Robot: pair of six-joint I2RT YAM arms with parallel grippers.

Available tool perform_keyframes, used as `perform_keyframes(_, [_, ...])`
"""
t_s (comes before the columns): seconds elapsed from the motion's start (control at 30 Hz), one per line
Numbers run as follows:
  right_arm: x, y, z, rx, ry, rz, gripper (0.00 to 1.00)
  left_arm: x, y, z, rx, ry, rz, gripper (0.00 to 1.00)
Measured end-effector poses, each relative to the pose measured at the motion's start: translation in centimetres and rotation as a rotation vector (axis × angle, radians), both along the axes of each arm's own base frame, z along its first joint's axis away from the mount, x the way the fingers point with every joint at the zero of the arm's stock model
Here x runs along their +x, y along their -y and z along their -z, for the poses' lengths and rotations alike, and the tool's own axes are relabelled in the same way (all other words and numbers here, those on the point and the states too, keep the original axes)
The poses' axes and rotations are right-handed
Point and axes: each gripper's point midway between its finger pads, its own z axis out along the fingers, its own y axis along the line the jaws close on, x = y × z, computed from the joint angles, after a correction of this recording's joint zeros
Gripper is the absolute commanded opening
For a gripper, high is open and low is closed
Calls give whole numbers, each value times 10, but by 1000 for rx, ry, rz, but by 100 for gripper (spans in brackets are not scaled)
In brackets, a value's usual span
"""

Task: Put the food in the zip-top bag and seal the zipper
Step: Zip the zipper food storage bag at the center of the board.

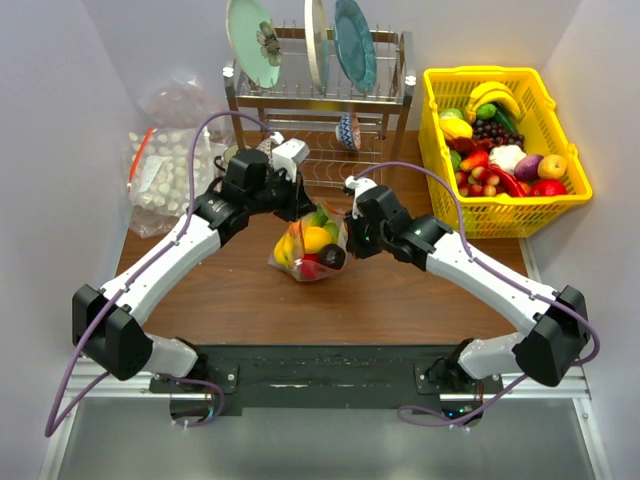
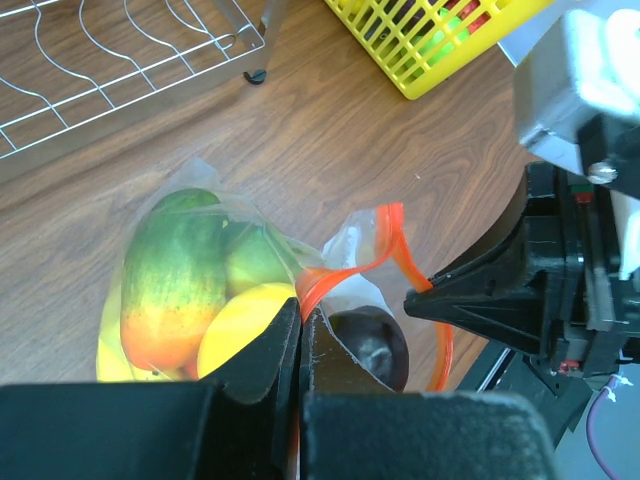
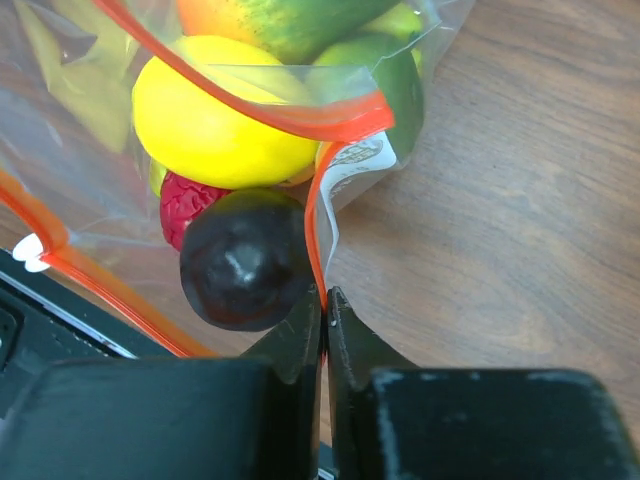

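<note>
The zip-top bag (image 1: 309, 246) sits mid-table, held up between both arms. Food fills it: a green-orange mango (image 2: 170, 275), a yellow lemon (image 3: 220, 125), a dark plum (image 3: 245, 260) and a red piece (image 3: 180, 205). My left gripper (image 1: 300, 210) (image 2: 300, 315) is shut on the red zipper (image 2: 345, 270) at one side of the mouth. My right gripper (image 1: 348, 236) (image 3: 325, 295) is shut on the zipper (image 3: 315, 230) beside the white label (image 3: 355, 165). The two zipper strips stand apart, so the mouth gapes.
A yellow basket (image 1: 500, 215) (image 2: 430, 60) of more toy fruit stands at the back right. A wire dish rack (image 1: 320, 100) (image 2: 120, 70) with plates is at the back centre. A larger clear bag of pale lumps (image 1: 165, 170) lies at the back left.
</note>
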Motion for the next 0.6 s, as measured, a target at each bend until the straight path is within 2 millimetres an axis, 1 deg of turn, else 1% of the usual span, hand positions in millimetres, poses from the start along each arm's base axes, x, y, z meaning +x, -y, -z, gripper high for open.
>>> perform_keyframes(0.1, [0,-2,-4,21,2,4,0,-1,0,1,2,-4,1,0])
perform_keyframes(0.13, [1,-2,-7,29,4,16,0,-1,0,1,2,-5,1,2])
perform_keyframes(0.17, [2,-2,-9,36,6,26,0,-1,0,1,1,-6,5,7])
perform_keyframes(0.23, [8,-2,-19,67,11,58,0,-3,1,0,-3,-8,14,30])
perform_keyframes(0.27, [12,-1,-25,85,15,78,0,-4,2,0,-6,-7,22,50])
perform_keyframes(0.33, [23,3,-36,132,14,121,0,-5,2,-2,-8,3,36,67])
perform_keyframes(0.37, [29,7,-40,156,10,144,0,-6,2,-4,-8,8,40,84])
perform_keyframes(0.4, [35,10,-43,180,4,168,0,-8,1,-7,-9,19,44,90])
perform_keyframes(0.47, [46,15,-44,227,-20,206,0,-11,-2,-16,-12,48,49,98])
perform_keyframes(0.53, [55,19,-38,252,-50,238,0,-17,-8,-35,-30,99,47,98])
perform_keyframes(0.6, [58,17,-33,266,-78,249,0,-25,-14,-53,-54,158,48,99])
